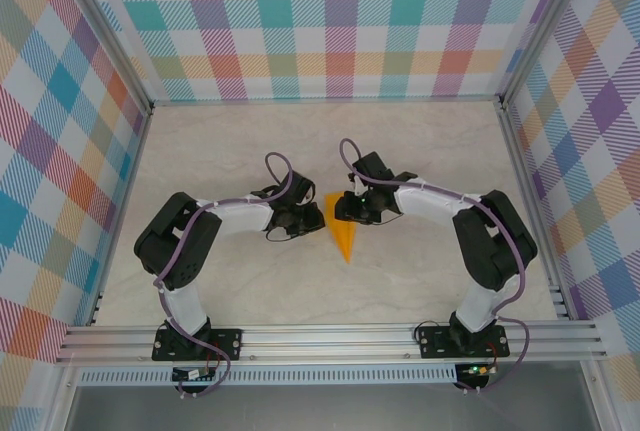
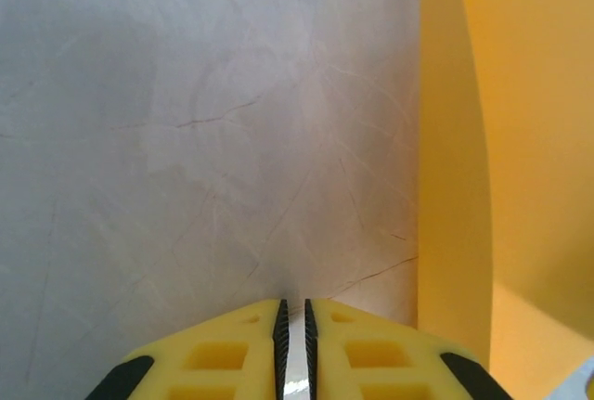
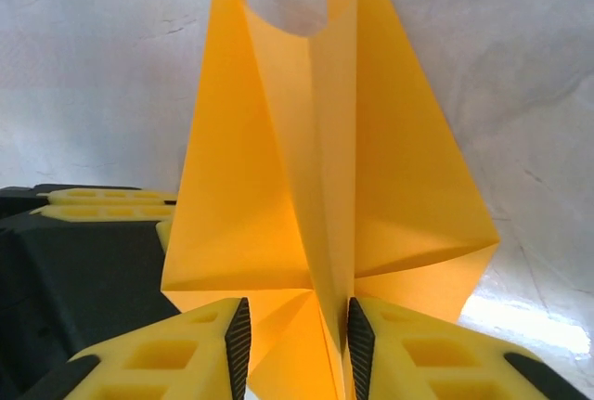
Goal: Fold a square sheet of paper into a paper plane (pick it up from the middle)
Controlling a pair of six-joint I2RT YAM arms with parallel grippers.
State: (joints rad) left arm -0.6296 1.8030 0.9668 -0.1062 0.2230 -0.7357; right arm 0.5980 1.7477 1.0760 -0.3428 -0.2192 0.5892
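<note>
Here the right gripper point(image 3: 297, 315) has its yellow, lattice-moulded fingers and ribbed black pads point(image 3: 238, 335) set partly apart on either side of the centre fold of the plane point(image 3: 390, 187). Paper fills the gap between them, but I cannot tell whether the pads actually pinch it. The plane is thin orange-yellow paper, smooth and matt, sharply creased, with two flat wings spreading from a raised central channel that stands open like a trough at its far end. Just beside its left wing sits the left gripper point(image 2: 294, 312), black-bodied with the same yellow fingers. Its jaws are drawn almost together, leaving a thin slit with nothing in it. From that wrist the paper rises as a curved sheet at the right, apart from the fingertips. From above, the plane is a slim triangle near the middle of the table point(image 1: 430, 141), its broad end between the two grippers and its point toward the near edge. The table is pale and marble-like, veined with fine cracks. Plaid-printed walls point(image 1: 330, 21) on aluminium rails close its far, left and right edges.
</note>
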